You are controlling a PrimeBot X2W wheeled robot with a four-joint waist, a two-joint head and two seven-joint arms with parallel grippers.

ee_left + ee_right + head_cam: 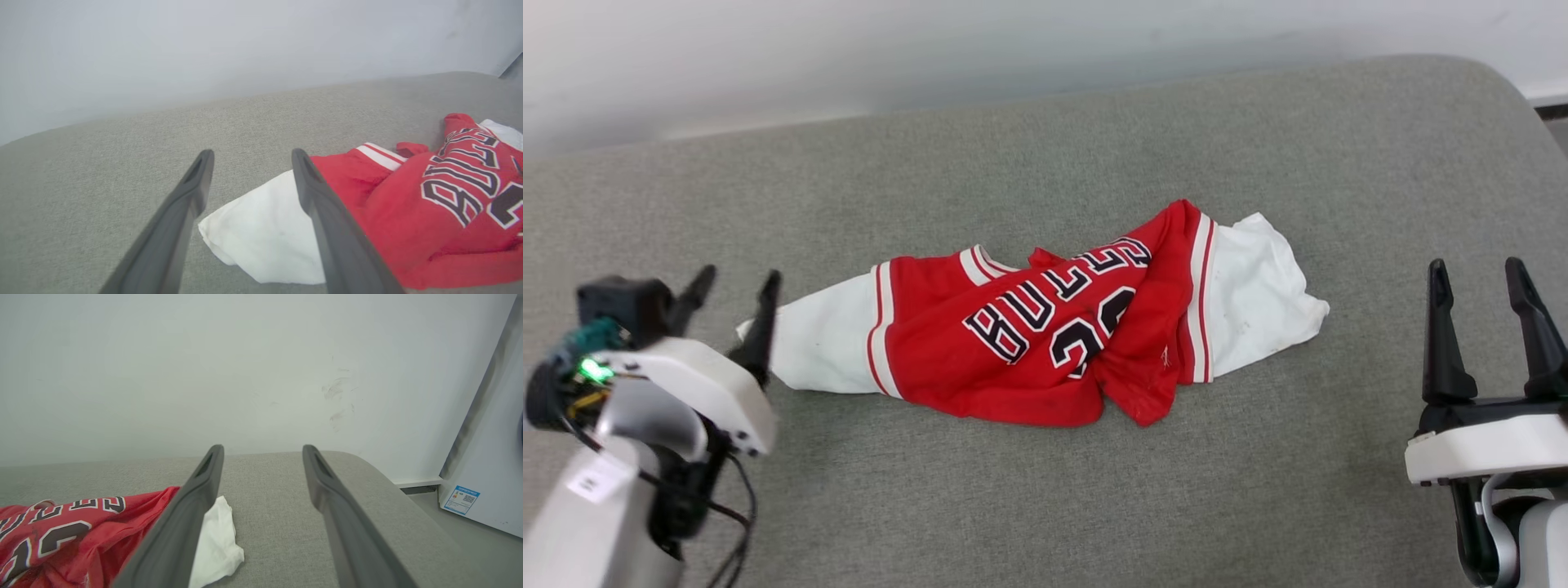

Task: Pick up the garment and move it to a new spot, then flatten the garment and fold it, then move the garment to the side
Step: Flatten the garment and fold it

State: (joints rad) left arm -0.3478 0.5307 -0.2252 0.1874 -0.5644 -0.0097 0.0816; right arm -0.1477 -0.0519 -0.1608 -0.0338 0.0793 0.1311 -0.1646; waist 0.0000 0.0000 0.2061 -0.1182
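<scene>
Crumpled red jersey T-shirt with white sleeves (pixel 980 359) lay mid grey upholstered surface (pixel 1094 147). Left gripper (pixel 734 306) sat at its 9 o'clock, right gripper (pixel 1476 282) at 3 o'clock, both wide open, empty. Flattening probably needed pinching both sleeve hems, pulling outward.

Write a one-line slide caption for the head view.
Crumpled red jersey lies on the grey cushion, open left gripper at one white sleeve, open right gripper standing apart.
</scene>
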